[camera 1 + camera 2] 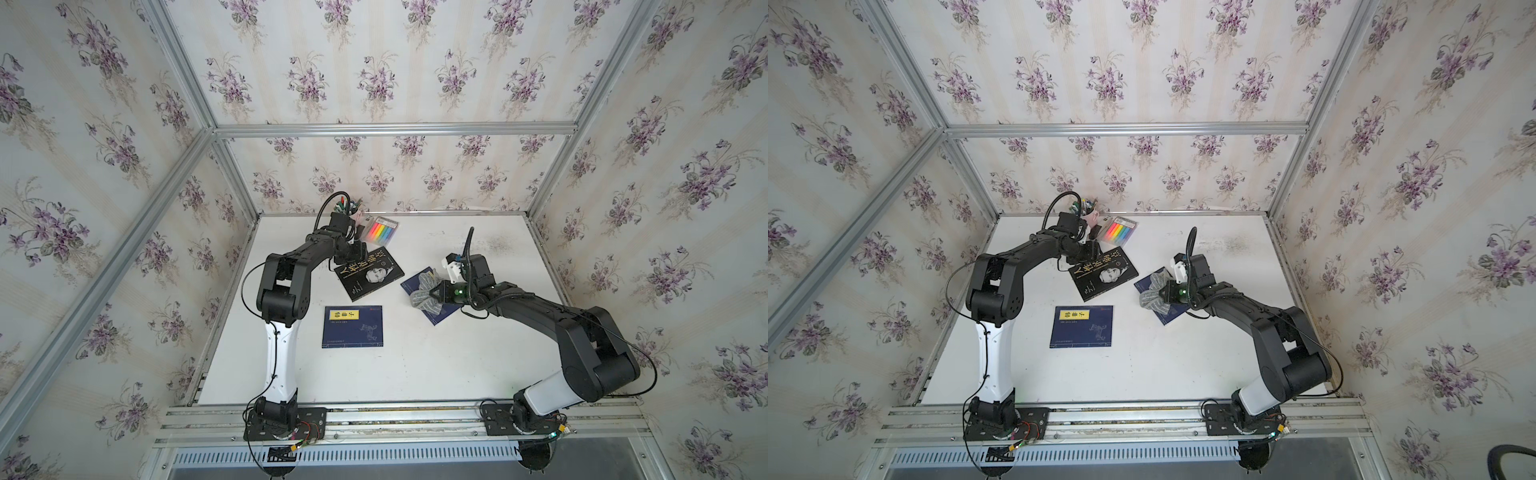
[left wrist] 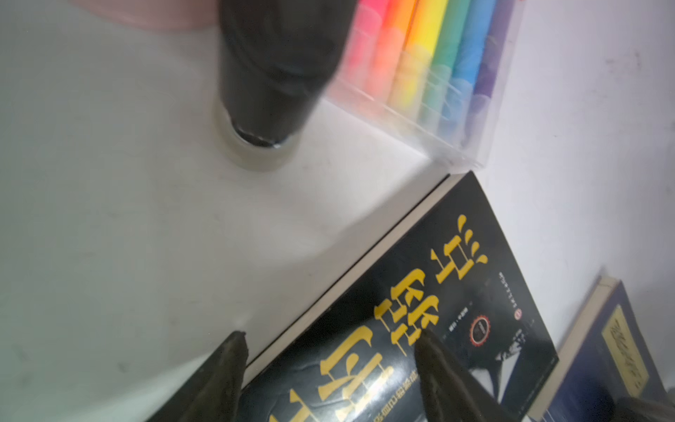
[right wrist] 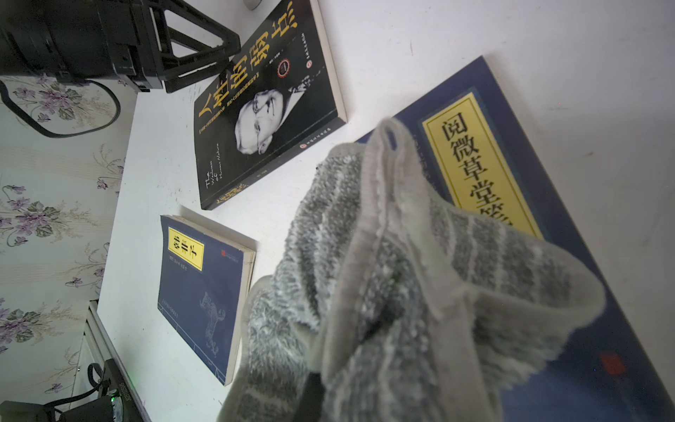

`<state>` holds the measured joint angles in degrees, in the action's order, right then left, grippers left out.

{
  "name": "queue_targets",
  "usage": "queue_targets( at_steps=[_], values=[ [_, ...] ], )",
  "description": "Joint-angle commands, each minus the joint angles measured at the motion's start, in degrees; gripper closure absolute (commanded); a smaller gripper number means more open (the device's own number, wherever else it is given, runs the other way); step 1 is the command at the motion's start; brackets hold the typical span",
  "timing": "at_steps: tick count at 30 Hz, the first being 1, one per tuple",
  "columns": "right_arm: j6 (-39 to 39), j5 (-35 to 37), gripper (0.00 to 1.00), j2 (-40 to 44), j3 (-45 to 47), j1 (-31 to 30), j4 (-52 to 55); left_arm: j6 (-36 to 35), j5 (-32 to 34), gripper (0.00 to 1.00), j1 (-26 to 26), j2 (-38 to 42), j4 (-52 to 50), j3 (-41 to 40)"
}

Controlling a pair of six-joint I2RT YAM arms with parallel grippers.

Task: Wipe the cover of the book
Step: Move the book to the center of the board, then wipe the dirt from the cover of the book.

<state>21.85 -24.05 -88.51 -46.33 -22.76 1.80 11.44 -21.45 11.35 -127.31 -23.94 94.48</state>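
My right claw [image 1: 434,293] is shut tight on the grey-and-white striped fluffy cloth [image 1: 424,296], bunched at the middle so both ends flop free. That probably gives loose fabric to drag over a cover. The cloth lies on the dark blue paperback with the long yellow title label [image 3: 493,153], right of centre in both top views. That looks like the book being wiped; most of its cover shows beyond the cloth.

My left claw [image 2: 330,339] is wide open and holds nothing. It sits at the upper-left corner of the black paperback with gold characters and a man's face [image 1: 370,274], one finger over the cover, the other over the white surface [image 1: 415,365]. Likely there to steady that book; contact unclear.

Counts:
- Books, three. The third is a dark blue paperback with a small yellow label [image 1: 352,326], lower centre, untouched.
- Cloth, one.
- Clear case of rainbow markers [image 1: 380,230], one.
- Black bottle-like item with a clear base, one.
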Motion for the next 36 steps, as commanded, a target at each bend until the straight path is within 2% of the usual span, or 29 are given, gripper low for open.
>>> queue_targets(
  at_steps=[1, 5, 14, 18, 22, 26, 31, 36],
  values=[
    [-0.75, -0.74, 1.00, 0.09, -0.32, -0.01, -1.11, -2.75, -7.61, 0.27, 0.83, 2.13, 2.49, -3.90],
    [-0.84, -0.68, 1.00, -0.10, -0.49, -0.03, -1.10, -4.87, -10.64, 0.28, 2.06, 4.69, 4.68, -9.01],
    [-0.84, 0.20, 1.00, 0.85, -0.43, -0.04, -0.32, -9.34, -9.97, 0.29, 8.73, 8.60, 4.70, -13.41],
    [-1.36, 1.92, 1.00, 1.66, -0.60, -0.05, 0.71, -8.58, -9.13, 0.30, 12.29, 10.77, 5.91, -15.97],
    [-1.46, 2.10, 1.00, 0.92, -1.99, -0.09, 0.86, -4.54, -11.41, 0.30, 13.03, 14.65, 11.44, -21.61],
    [-2.04, 2.59, 1.00, -2.24, -6.49, -0.04, 1.43, -3.53, -9.62, 0.30, 12.84, 17.66, 12.05, -24.39],
    [-2.09, 2.78, 1.00, -10.19, -15.25, -0.22, 2.68, -3.23, -6.91, 0.31, 12.76, 20.44, 10.86, -25.19],
    [-1.16, 6.06, 1.00, -18.53, -20.98, -2.11, 6.15, -3.14, -7.34, 0.40, 12.74, 22.20, 10.57, -26.04]
  ],
)
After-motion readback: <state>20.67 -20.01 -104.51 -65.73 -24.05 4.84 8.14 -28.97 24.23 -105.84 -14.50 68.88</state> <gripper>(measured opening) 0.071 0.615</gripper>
